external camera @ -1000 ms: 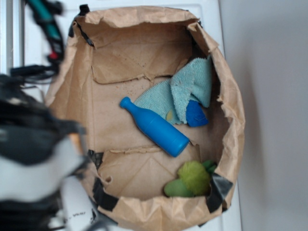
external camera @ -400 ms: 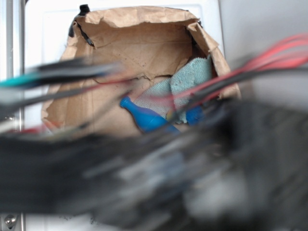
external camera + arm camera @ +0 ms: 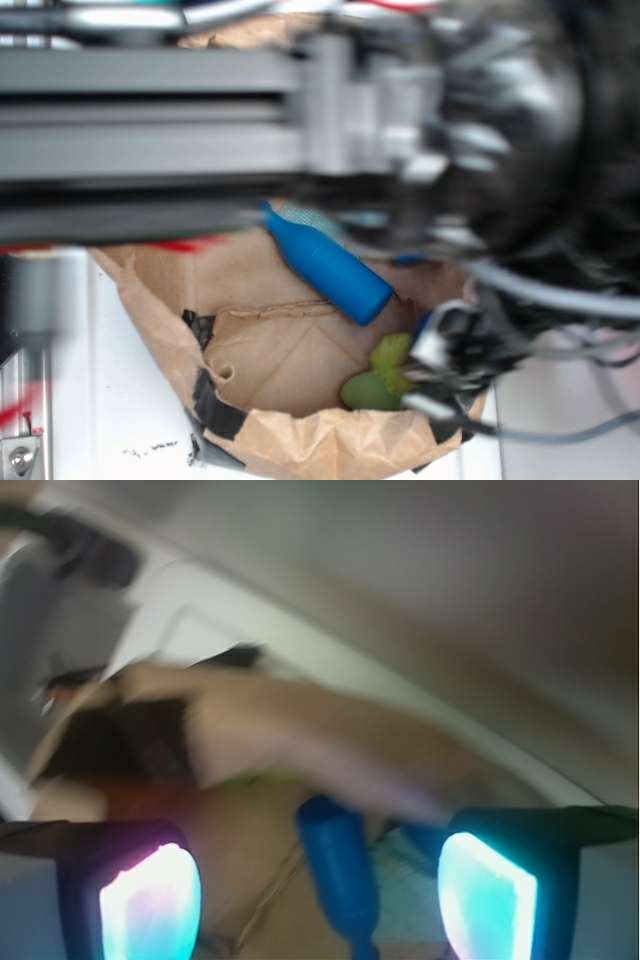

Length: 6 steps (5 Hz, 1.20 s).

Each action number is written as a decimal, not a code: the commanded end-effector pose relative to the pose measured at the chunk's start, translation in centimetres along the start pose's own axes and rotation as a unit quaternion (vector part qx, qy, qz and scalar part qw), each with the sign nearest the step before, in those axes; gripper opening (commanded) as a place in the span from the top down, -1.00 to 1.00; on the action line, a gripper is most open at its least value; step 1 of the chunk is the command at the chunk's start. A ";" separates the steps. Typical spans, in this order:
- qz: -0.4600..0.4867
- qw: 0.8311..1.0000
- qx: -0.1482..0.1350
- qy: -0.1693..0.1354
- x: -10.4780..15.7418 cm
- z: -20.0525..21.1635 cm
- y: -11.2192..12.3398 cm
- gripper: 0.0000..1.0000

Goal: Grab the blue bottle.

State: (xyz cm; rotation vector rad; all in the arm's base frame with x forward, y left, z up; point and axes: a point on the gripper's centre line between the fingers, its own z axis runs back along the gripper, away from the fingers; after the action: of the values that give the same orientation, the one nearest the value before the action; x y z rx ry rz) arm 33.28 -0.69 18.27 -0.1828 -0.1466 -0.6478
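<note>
One second ago my arm sat lower left; now it fills the top. My gripper (image 3: 318,900) is wide apart, empty, with the blue bottle (image 3: 338,865) between, bottom middle.

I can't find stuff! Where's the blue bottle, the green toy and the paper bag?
blue bottle (image 3: 330,268): exterior view, mid-body.
green toy (image 3: 385,375): exterior view, leafy top.
paper bag (image 3: 320,445): exterior view, near rim.
</note>
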 end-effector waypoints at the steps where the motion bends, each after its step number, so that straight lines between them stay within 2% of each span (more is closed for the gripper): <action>1: -0.038 0.998 0.034 -0.041 -3.2 4.0 -4.0 -1.00; 2: -0.016 0.997 0.076 -0.023 -3.8 2.2 -2.5 -1.00; 3: 0.033 0.990 0.139 -0.020 -5.3 0.0 -1.4 -1.00; 6: 0.033 0.990 0.139 -0.020 -5.3 0.0 -1.4 -1.00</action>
State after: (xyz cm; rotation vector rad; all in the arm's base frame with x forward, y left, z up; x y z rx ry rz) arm 28.46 2.46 15.99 0.0467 -0.2125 -0.5491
